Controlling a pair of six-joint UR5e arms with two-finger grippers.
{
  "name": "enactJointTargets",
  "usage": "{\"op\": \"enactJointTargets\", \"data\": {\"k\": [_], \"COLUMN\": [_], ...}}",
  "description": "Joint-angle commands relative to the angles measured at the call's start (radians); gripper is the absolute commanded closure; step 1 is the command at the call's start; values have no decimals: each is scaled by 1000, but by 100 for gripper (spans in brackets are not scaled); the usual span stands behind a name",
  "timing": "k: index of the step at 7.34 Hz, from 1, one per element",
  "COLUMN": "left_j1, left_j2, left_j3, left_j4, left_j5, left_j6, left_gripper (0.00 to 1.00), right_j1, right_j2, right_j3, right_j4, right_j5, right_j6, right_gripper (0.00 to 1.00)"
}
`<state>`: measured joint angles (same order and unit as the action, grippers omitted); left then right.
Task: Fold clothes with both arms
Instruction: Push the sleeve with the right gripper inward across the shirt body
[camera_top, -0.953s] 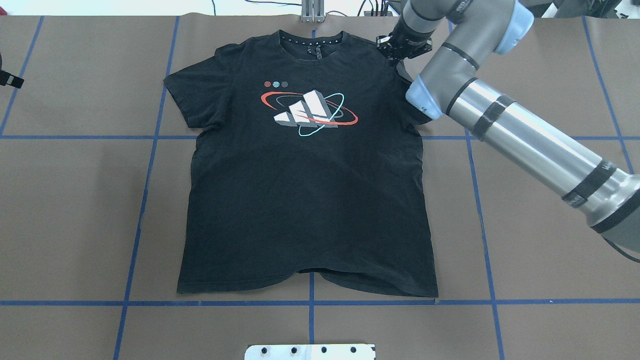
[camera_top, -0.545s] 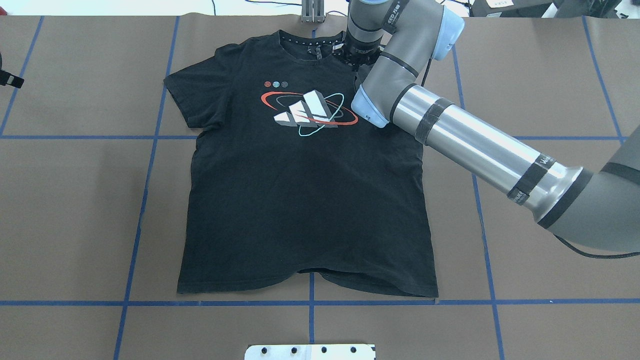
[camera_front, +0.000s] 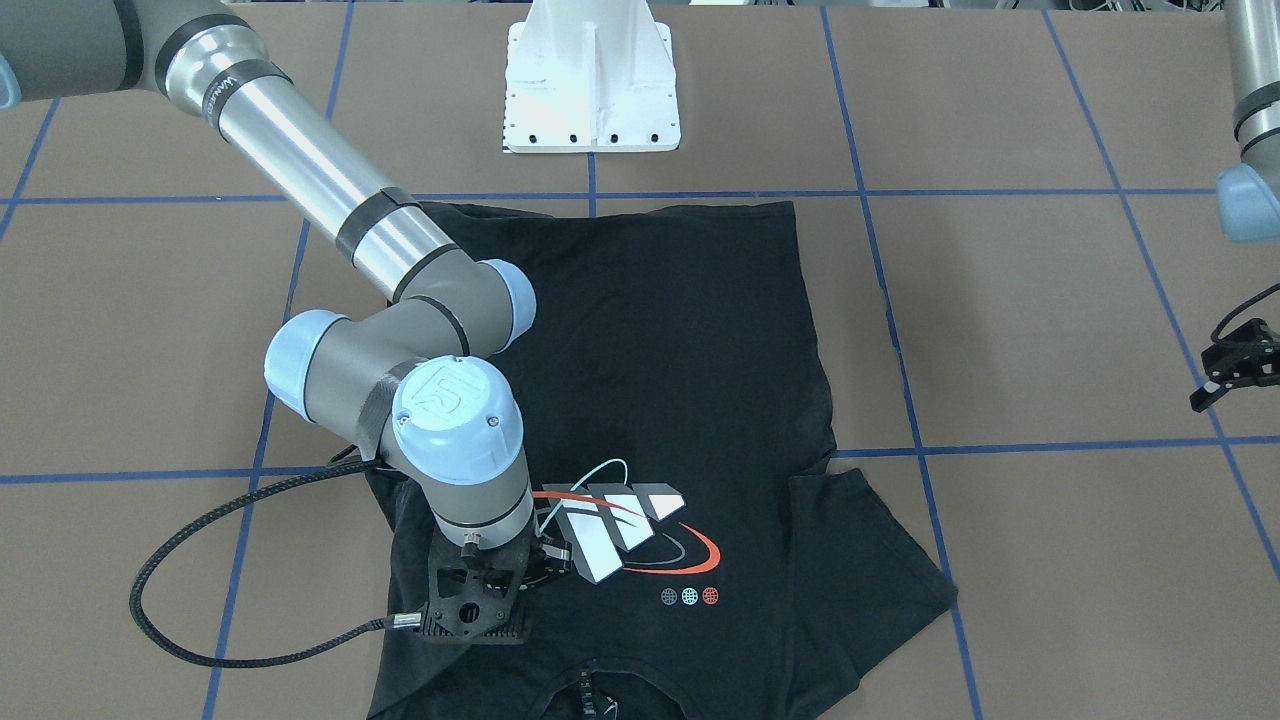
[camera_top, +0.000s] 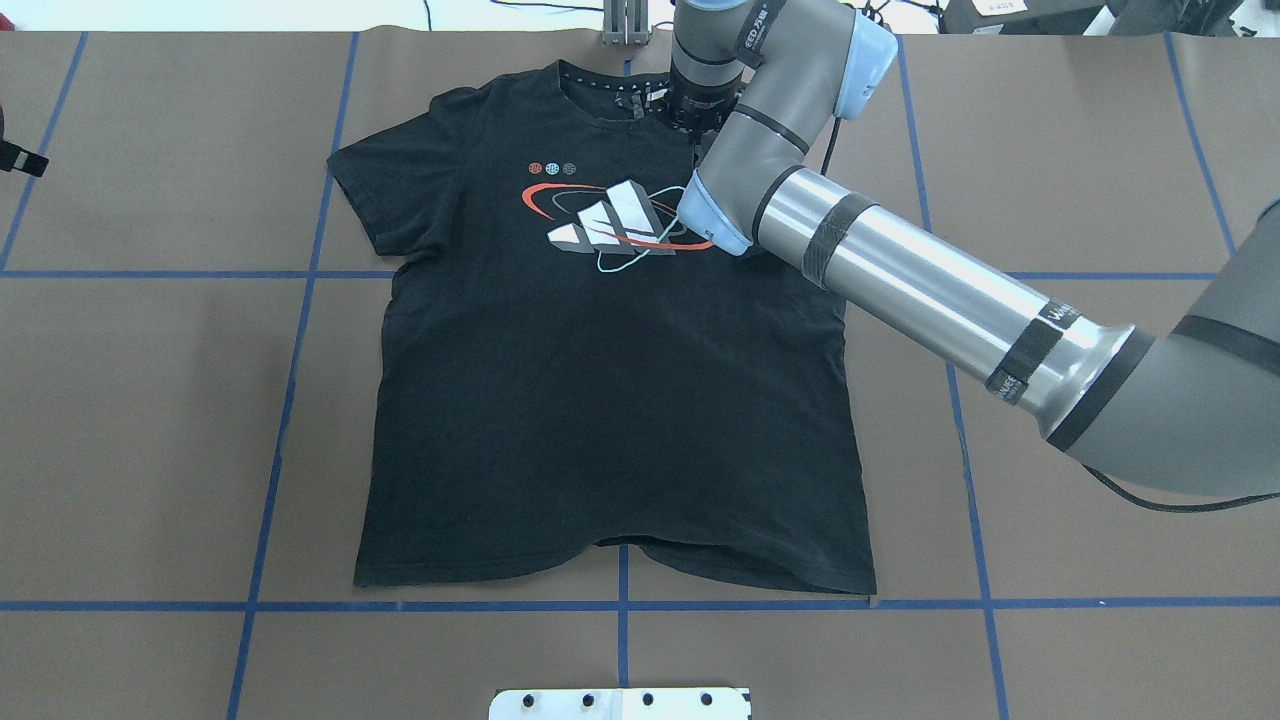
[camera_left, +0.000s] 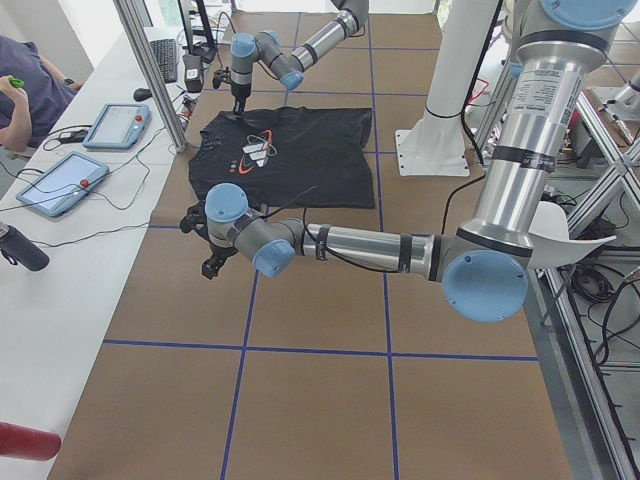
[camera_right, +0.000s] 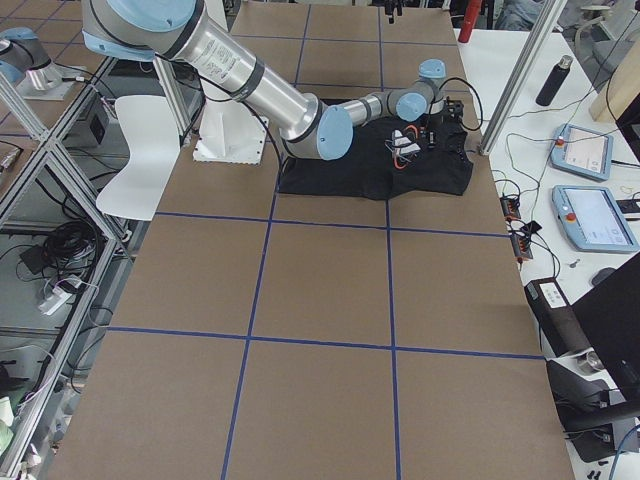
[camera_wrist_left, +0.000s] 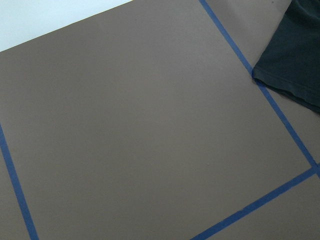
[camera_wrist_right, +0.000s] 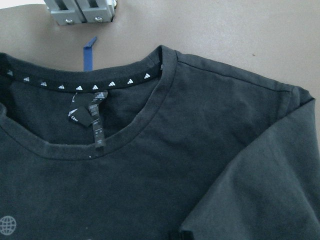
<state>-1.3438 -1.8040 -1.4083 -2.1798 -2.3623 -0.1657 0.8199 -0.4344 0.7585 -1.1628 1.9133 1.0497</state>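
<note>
Beneath the right gripper (camera_front: 476, 606), fingers hidden and their spread untellable, the T-shirt (camera_top: 610, 400) is lying flat on the table (camera_top: 150, 400). Folding is judged barely begun, a shoulder pinch being needed next. Equally unclear, the left gripper (camera_front: 1228, 372) is hanging well aside. Three-bar logos (camera_wrist_right: 75, 86) are lining the collar (camera_wrist_right: 150, 100); label (camera_wrist_right: 92, 120) print is proving unreadable.

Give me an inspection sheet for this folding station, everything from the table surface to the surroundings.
Surface: brown table cover with blue tape grid, lying flat.
Job's things: black T-shirt spread print-up; the sleeve on the robot's right is folded onto the chest.
Clutter: nothing seen.
Grippers: right gripper low over the shirt beside the collar, jaws hidden; left gripper off the shirt over bare cover, state unclear.
Cables: black cable loops from the right arm across the cover.
Surroundings: side bench with tablets and a person.
</note>
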Motion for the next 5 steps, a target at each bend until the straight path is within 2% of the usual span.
{"op": "enactJointTargets", "data": {"k": [1, 3, 4, 5], "left_j1": [5, 47, 63, 78], "left_j2": [-2, -23, -56, -83], "left_j3": [2, 9, 15, 19], "left_j4": [0, 0, 0, 0], "left_j5": [2, 3, 5, 53], "left_j6": [-2, -26, -97, -174], "left_gripper": [0, 0, 0, 0], "right_j1": [-7, 1, 14, 36], "right_j2": [2, 29, 36, 34], "right_j3": [-4, -4, -2, 2], "right_j4": [0, -9, -17, -38], "right_j5": [-5, 1, 31, 70], "right_j6": [7, 21, 20, 6], "right_gripper": [1, 0, 0, 0]}}
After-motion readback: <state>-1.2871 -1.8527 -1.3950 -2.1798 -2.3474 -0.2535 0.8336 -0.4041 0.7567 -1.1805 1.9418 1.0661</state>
